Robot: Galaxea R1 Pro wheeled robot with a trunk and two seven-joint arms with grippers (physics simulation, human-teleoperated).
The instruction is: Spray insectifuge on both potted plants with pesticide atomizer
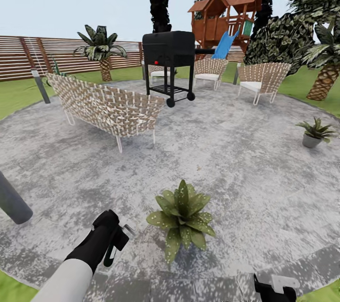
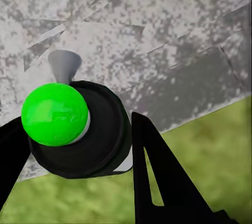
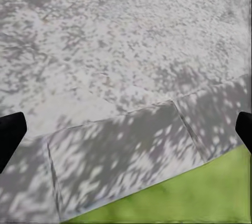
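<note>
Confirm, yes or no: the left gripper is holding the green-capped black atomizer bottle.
Yes: the left gripper has its black fingers on both sides of the green-capped atomizer bottle.

round grey mottled stone patio [image 1: 245, 174] edged by green lawn [image 1: 14, 99]. woven wicker sofa on thin white legs [image 1: 106, 106] left of centre, three matching wicker armchairs [image 1: 262, 80] behind. black wheeled barbecue grill [image 1: 169, 59] mid-patio. horizontal-slat wooden fence [image 1: 28, 56] at left, red-brown wooden playhouse with blue slide [image 1: 225, 19] beyond. pale daylight sky.
</note>
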